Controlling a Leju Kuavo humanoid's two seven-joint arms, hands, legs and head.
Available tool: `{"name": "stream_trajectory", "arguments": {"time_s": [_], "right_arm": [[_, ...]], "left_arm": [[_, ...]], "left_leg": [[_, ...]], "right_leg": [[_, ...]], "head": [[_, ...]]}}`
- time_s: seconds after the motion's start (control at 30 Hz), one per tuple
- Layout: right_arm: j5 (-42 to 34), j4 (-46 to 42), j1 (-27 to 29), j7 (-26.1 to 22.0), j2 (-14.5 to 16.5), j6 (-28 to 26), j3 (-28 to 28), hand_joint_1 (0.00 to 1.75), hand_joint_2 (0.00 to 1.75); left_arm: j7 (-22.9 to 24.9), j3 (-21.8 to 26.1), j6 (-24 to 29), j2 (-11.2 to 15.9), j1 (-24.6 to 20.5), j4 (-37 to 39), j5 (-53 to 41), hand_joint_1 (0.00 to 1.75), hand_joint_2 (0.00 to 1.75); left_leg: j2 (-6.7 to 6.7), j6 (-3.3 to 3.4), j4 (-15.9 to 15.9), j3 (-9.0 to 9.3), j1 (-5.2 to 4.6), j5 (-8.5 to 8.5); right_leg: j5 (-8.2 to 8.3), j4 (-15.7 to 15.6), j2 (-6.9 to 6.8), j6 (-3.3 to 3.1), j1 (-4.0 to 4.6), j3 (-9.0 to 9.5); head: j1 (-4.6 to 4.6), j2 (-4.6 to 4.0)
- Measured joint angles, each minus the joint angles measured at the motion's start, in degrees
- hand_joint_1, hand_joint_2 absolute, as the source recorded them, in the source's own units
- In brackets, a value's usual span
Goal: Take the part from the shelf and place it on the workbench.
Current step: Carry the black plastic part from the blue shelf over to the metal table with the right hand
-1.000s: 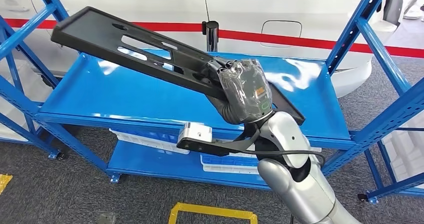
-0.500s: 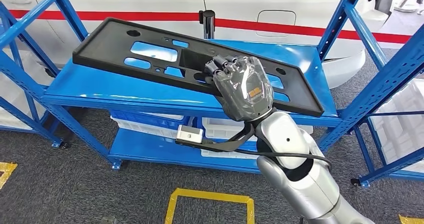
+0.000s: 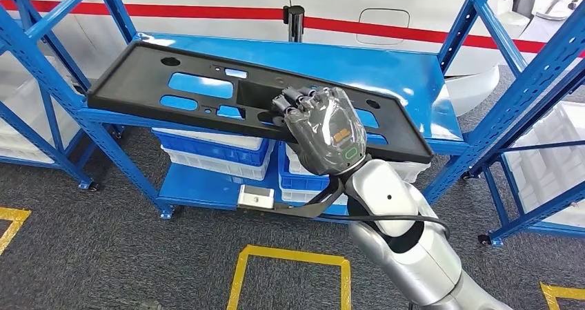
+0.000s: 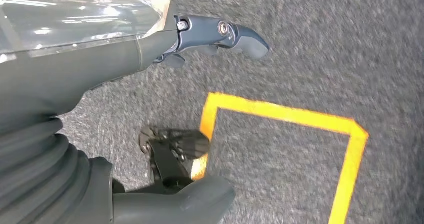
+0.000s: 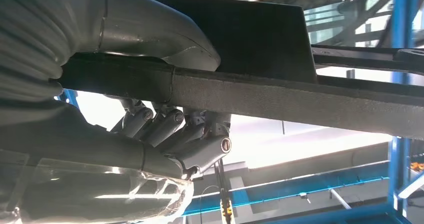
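While our right hand (image 3: 323, 132) grips the long black plastic panel (image 3: 207, 92) at its near edge, thumb under and fingers (image 5: 165, 126) curled over the top, we hold the panel almost level above the front edge of the blue shelf (image 3: 407, 68). A second ago the same panel was tilted steeply, its left end high above the shelf top; half a second ago it had flattened and dropped, and now it lies flatter still, its left end reaching past the shelf's front left upright (image 3: 41, 68). Between these frames our whole view has shifted: the shelf sits higher and farther off, more grey carpet (image 3: 103, 255) and a yellow floor marking (image 3: 290, 258) show below, so the camera has moved, not the shelf. White and blue bins (image 3: 214, 151) stand on the lower shelf under the panel. Behind the shelf we see a white car body (image 3: 386, 6) with a red barrier belt in front of it.

Our left hand (image 4: 150, 49) hangs over the carpet beside another yellow outline (image 4: 300, 119); its fingers are apart and it holds nothing.
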Motion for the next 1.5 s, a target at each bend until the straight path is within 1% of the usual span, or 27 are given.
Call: {"name": "stream_trajectory", "arguments": {"time_s": [0.07,0.13,0.2,0.27,0.33,0.4,0.47,0.5,0.57,0.63,0.67,0.73,0.8,0.87,0.9,0.97,1.0,1.07,1.13,1.17,1.2,1.23,1.3,1.37,1.4,1.47,1.5], "right_arm": [[-0.5,0.3,0.6,-0.2,-0.1,-0.7,0.0,1.75,1.75],[-1.0,0.6,1.0,-0.6,-0.2,-1.3,0.0,1.75,1.75],[-1.4,0.8,1.5,-0.9,-0.3,-1.7,0.0,1.75,1.75],[-1.5,1.0,1.7,-1.1,-0.4,-1.9,0.0,1.75,1.75],[-1.7,1.1,1.7,-1.1,-0.4,-2.1,0.0,1.75,1.75],[-2.0,1.2,1.8,-1.2,-0.3,-2.5,-0.1,1.75,1.75],[-2.4,1.4,2.0,-1.4,-0.4,-2.9,-0.1,1.75,1.75],[-2.5,1.5,2.1,-1.5,-0.3,-3.0,-0.2,1.75,1.75],[-2.7,1.8,2.3,-1.6,-0.3,-3.2,-0.2,1.75,1.75],[-2.8,2.1,2.4,-1.7,-0.3,-3.3,-0.2,1.75,1.75],[-2.8,2.2,2.4,-1.7,-0.3,-3.4,-0.2,1.75,1.75],[-2.9,2.5,2.4,-2.0,-0.3,-3.6,-0.2,1.75,1.75],[-3.2,2.7,2.5,-2.6,-0.3,-4.4,-0.2,1.75,1.75],[-3.4,2.7,2.6,-3.5,-0.3,-5.9,-0.2,1.75,1.75],[-3.4,2.7,2.6,-3.9,-0.3,-6.8,-0.3,1.75,1.75],[-3.6,2.7,2.9,-4.4,-0.4,-8.1,-0.3,1.75,1.75],[-3.6,2.8,3.2,-4.5,-0.4,-8.6,-0.3,1.75,1.75],[-3.8,2.9,3.7,-4.7,-0.5,-9.1,-0.4,1.75,1.75],[-4.2,3.0,4.3,-4.9,-0.7,-9.5,-0.4,1.75,1.75],[-4.4,3.0,4.6,-5.0,-0.8,-9.7,-0.5,1.75,1.75],[-4.5,3.1,4.9,-5.0,-0.8,-9.9,-0.6,1.75,1.75],[-4.7,3.3,5.2,-5.0,-0.9,-9.9,-0.7,1.75,1.75],[-5.1,3.4,5.4,-5.0,-0.9,-10.0,-0.9,1.75,1.75],[-5.6,3.5,5.5,-5.1,-0.9,-10.2,-1.2,1.75,1.75],[-5.7,3.5,5.6,-5.1,-0.9,-10.4,-1.3,1.75,1.75],[-6.1,3.6,5.8,-5.2,-0.8,-10.8,-1.6,1.75,1.75],[-6.4,3.6,6.0,-5.2,-0.8,-10.9,-1.7,1.75,1.75]], "left_arm": [[0.0,0.0,0.0,0.0,0.0,0.1,0.0,0.00,1.75],[0.0,0.0,0.1,0.0,0.1,0.1,0.0,0.00,1.75],[0.0,0.0,0.2,0.0,0.1,0.2,0.0,0.00,1.75],[0.0,-0.1,0.3,0.0,0.1,0.2,0.0,0.00,1.75],[0.0,-0.1,0.5,0.0,0.1,0.2,0.0,0.00,1.75],[0.0,-0.1,0.7,0.0,0.1,0.2,0.0,0.00,1.75],[0.0,-0.1,0.9,0.0,0.3,0.3,0.1,0.00,1.75],[0.0,-0.1,1.0,0.0,0.4,0.3,0.2,0.00,1.75],[0.0,-0.1,1.2,0.1,0.6,0.4,0.5,0.00,1.75],[0.0,-0.1,1.2,0.1,0.7,0.4,0.5,0.00,1.75],[0.0,-0.1,1.2,0.1,0.7,0.4,0.6,0.00,1.75],[0.0,-0.1,1.3,0.1,0.6,0.4,0.7,0.00,1.75],[-0.1,-0.1,1.5,0.1,0.5,0.4,0.9,0.00,1.75],[-0.3,-0.1,1.8,0.0,0.4,0.4,1.0,0.00,1.75],[-0.4,-0.1,1.9,0.0,0.3,0.4,1.1,0.00,1.75],[-0.6,-0.1,2.0,0.0,0.4,0.4,1.2,0.00,1.75],[-0.6,-0.1,2.1,0.0,0.5,0.4,1.2,0.00,1.75],[-0.6,-0.1,2.3,-0.1,0.5,0.4,1.3,0.00,1.75],[-0.5,0.0,2.4,-0.1,0.5,0.5,1.3,0.00,1.75],[-0.5,0.0,2.4,-0.1,0.5,0.5,1.3,0.00,1.75],[-0.4,0.0,2.5,-0.1,0.5,0.5,1.3,0.00,1.75],[-0.4,0.0,2.5,-0.1,0.5,0.5,1.3,0.00,1.75],[-0.3,0.0,2.5,-0.1,0.5,0.5,1.3,0.00,1.75],[-0.3,0.0,2.7,-0.2,0.5,0.5,1.3,0.00,1.75],[-0.3,0.0,2.7,-0.2,0.5,0.5,1.3,0.00,1.75],[-0.3,0.1,2.8,-0.2,0.6,0.6,1.4,0.00,1.75],[-0.3,0.1,2.9,-0.2,0.6,0.7,1.4,0.00,1.75]], "left_leg": [[0.29,1.17,-0.3,-1.53,-0.16,1.62],[0.35,1.62,-0.2,-3.54,-0.45,3.14],[0.42,1.62,-0.1,-5.52,-0.63,4.61],[0.45,1.38,0.0,-7.28,-0.75,5.99],[0.47,0.92,0.4,-8.61,-1.00,7.18],[0.53,0.33,0.4,-9.20,-1.12,8.35],[0.48,-0.30,0.2,-9.45,-0.88,9.14],[0.37,-0.66,0.6,-9.77,-0.70,8.39],[0.18,-1.43,4.3,-10.96,-0.29,3.44],[0.15,-2.15,11.2,-12.20,-0.01,-2.38],[0.14,-2.44,14.3,-12.35,0.13,-3.23],[0.16,-2.78,16.2,-10.62,0.40,-0.93],[0.09,-2.63,11.3,-5.62,0.61,1.05],[-0.12,-1.99,4.0,-0.41,0.41,-0.40],[-0.20,-1.57,1.7,0.87,0.15,-1.30],[-0.11,-0.48,0.3,0.91,-0.20,-1.03],[0.04,0.20,0.0,0.45,-0.26,-0.36],[0.39,1.49,-0.4,-0.84,-0.22,1.24],[0.53,2.01,-0.4,-2.66,-0.41,2.76],[0.57,1.98,-0.4,-3.66,-0.47,3.52],[0.61,1.93,-0.3,-4.66,-0.49,4.27],[0.66,1.81,-0.3,-5.61,-0.49,4.99],[0.71,1.38,0.0,-7.45,-0.51,6.42],[0.69,0.78,0.4,-8.73,-0.72,7.59],[0.70,0.47,0.6,-9.04,-0.77,8.19],[0.72,-0.28,0.3,-9.31,-0.70,9.46],[0.65,-0.68,0.5,-9.60,-0.53,9.17]], "right_leg": [[-4.80,4.9,0.09,-1.00,0.02,-1.97],[-9.32,12.5,0.13,-1.62,0.05,-3.75],[-9.45,16.2,0.15,-0.88,0.12,-3.09],[-7.10,12.1,0.15,0.00,0.25,1.45],[-7.21,3.0,0.19,-0.29,0.63,8.15],[-8.53,-2.4,0.30,-1.00,1.06,11.20],[-8.02,-2.8,0.30,-1.69,0.85,10.54],[-7.44,-2.8,0.26,-2.13,0.65,10.22],[-5.99,-2.8,0.11,-3.07,0.21,9.23],[-4.58,-2.7,0.08,-3.49,0.40,7.72],[-3.92,-2.6,0.07,-3.45,0.46,6.76],[-2.79,-2.1,0.08,-3.18,0.46,4.74],[-1.91,-1.4,0.13,-2.70,0.45,3.04],[-1.11,-1.0,0.07,-1.93,0.55,2.13],[-0.66,-1.0,-0.01,-1.48,0.52,1.87],[0.20,-1.1,-0.13,-0.60,0.48,1.49],[-0.31,-0.6,-0.09,-0.48,0.47,1.02],[-4.10,3.2,0.07,-1.10,0.53,-0.64],[-9.09,10.4,0.18,-1.81,0.37,-2.70],[-10.22,13.7,0.19,-1.64,0.32,-3.17],[-10.12,15.7,0.19,-1.12,0.28,-2.99],[-9.08,15.9,0.18,-0.45,0.25,-2.03],[-6.80,10.6,0.16,0.45,0.19,2.91],[-7.32,1.9,0.21,0.19,0.41,9.20],[-8.05,-1.1,0.29,-0.15,0.63,11.02],[-8.25,-2.7,0.43,-0.84,0.99,11.14],[-7.63,-2.6,0.38,-1.28,0.77,10.71]], "head": [[0.16,0.00],[0.27,-0.01],[0.28,-0.01],[0.28,-0.01],[0.26,-0.01],[0.14,-0.01],[0.05,-0.01],[0.04,-0.01],[-0.15,-0.01],[-0.35,-0.01],[-0.36,-0.01],[-0.37,-0.01],[-0.40,0.00],[-0.32,0.00],[-0.28,-0.01],[-0.22,-0.02],[-0.21,-0.01],[0.02,-0.01],[0.22,0.00],[0.23,-0.01],[0.26,0.00],[0.31,-0.01],[0.34,0.00],[0.35,0.00],[0.36,-0.01],[0.28,-0.02],[0.28,-0.01]]}}
